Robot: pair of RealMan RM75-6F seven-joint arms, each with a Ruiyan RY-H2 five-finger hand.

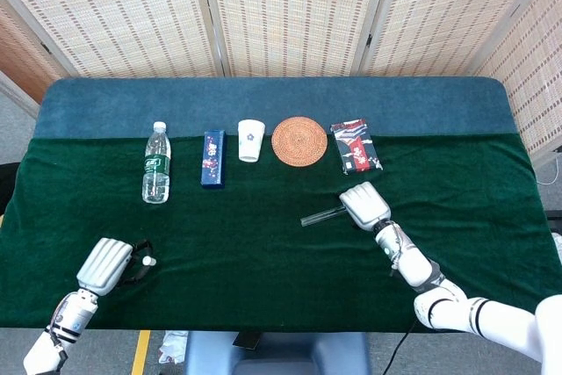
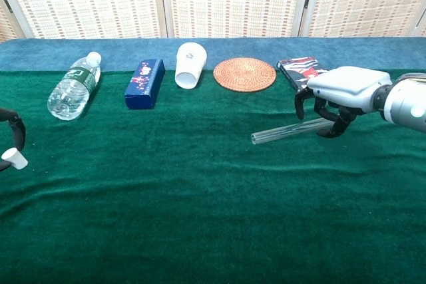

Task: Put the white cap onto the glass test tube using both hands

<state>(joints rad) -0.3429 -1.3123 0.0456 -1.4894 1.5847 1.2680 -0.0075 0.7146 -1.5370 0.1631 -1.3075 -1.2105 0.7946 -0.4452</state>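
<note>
Nearest, at the table's front left corner, the left hand [image 1: 105,264] is pinching the small white plastic cap [image 1: 151,260] between dark fingertips [image 2: 18,126], just above the dark green velvet tablecloth [image 1: 263,243]. Further in, right of centre, the right hand [image 1: 364,206] is hovering palm-down over the right end of the clear glass test tube [image 2: 279,134], which is lying flat on the cloth; its fingers are curling down around the tube, though whether they are gripping it I cannot tell. Along the far row are lying a clear plastic water bottle [image 1: 156,164], a blue rectangular box [image 1: 212,158], a white paper cup [image 1: 251,140], a round woven coaster [image 1: 299,140] and a red-and-black packet [image 1: 355,147].
</note>
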